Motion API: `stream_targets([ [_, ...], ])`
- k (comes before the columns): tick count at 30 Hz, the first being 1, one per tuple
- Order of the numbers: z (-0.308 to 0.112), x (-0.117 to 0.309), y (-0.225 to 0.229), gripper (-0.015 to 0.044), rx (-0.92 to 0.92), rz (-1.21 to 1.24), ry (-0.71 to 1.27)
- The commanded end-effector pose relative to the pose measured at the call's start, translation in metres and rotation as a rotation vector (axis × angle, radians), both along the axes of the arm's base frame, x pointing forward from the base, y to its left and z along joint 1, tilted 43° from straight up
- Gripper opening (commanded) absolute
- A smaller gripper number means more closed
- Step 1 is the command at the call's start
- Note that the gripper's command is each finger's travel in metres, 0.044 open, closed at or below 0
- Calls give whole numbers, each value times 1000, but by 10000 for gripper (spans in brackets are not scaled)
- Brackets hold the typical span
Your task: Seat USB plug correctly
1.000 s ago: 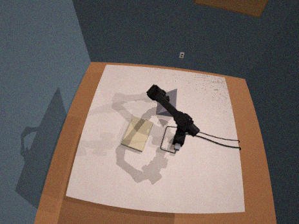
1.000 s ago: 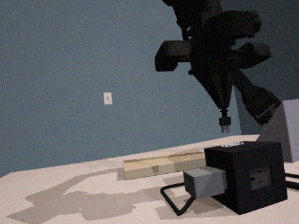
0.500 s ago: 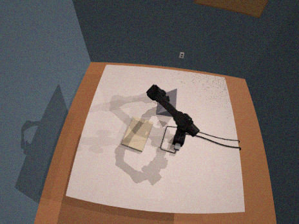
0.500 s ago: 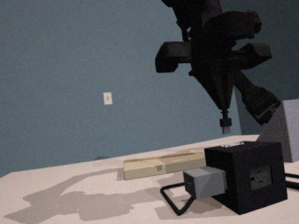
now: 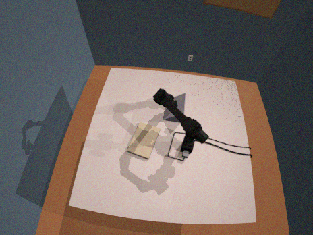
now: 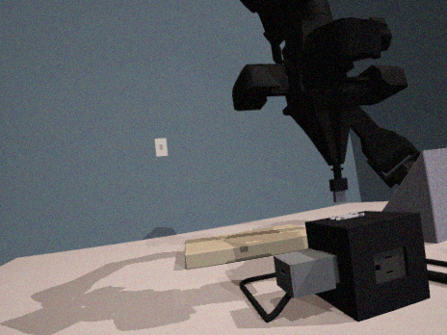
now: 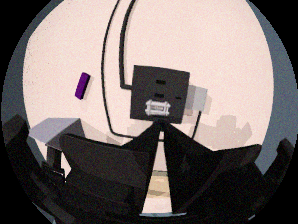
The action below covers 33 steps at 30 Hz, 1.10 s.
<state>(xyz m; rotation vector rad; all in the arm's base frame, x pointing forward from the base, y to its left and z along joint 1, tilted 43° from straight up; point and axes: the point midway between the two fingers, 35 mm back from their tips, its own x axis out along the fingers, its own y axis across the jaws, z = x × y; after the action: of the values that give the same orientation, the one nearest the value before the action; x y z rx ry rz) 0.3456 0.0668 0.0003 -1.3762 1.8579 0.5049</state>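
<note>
The power cube (image 6: pixel 385 231) (image 7: pixel 145 82) is black, with a silver-framed socket (image 6: pixel 348 217) (image 7: pixel 158 107) on its top. My gripper (image 6: pixel 337 167) (image 7: pixel 161 123) is shut on the USB plug (image 6: pixel 338 184), which has a small dark body and a pale metal tip pointing down. The plug hangs above the cube top, and a gap shows between its tip and the socket in the exterior view. In the wrist view the fingertips hide the plug, so which way round it faces cannot be told. In the top view the arm covers most of the cube.
A grey adapter (image 5: pixel 186 154) (image 6: pixel 305 273) (image 7: pixel 200 98) sticks out of the cube's side, with a black cable (image 5: pixel 168 146) (image 6: pixel 253 299). One cable leaves the opposite side. A tan slab (image 5: pixel 143 141) (image 6: pixel 212 253), a grey block (image 6: pixel 435 193) (image 7: pixel 52 131) and a purple object (image 7: pixel 82 86) are nearby.
</note>
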Motion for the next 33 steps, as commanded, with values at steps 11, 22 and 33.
stream_targets([
  [11, -3, -2, -1, 0, 9, -3, 1],
  [22, -4, -2, -2, 0, 14, -5, -4],
  [33, -5, -2, -2, 0, 19, -8, -9],
])
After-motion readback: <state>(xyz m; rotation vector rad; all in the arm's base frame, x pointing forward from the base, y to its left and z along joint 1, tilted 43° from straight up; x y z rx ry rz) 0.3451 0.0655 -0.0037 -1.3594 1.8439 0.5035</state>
